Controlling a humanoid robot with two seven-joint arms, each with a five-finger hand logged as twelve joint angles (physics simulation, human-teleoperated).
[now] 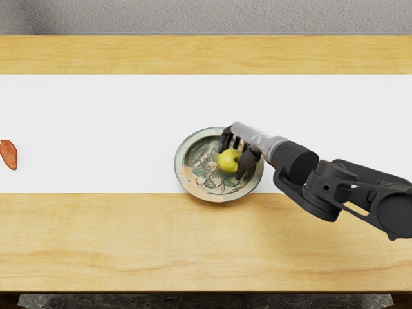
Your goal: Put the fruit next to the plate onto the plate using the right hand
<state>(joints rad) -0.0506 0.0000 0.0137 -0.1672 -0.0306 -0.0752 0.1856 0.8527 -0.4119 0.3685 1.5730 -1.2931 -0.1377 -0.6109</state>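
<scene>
A round patterned plate (193, 161) lies in the middle of the table on the white strip. Over its right half is a yellow-green fruit (228, 160), with the dark fingers of my right hand (235, 154) curled around it. The right arm comes in from the right edge, low across the wood. Whether the fruit touches the plate or hangs just above it I cannot tell. The left arm does not show.
A reddish-orange object (8, 154) lies at the far left edge of the white strip (103, 129). Wooden table (161, 244) runs in front of and behind the strip.
</scene>
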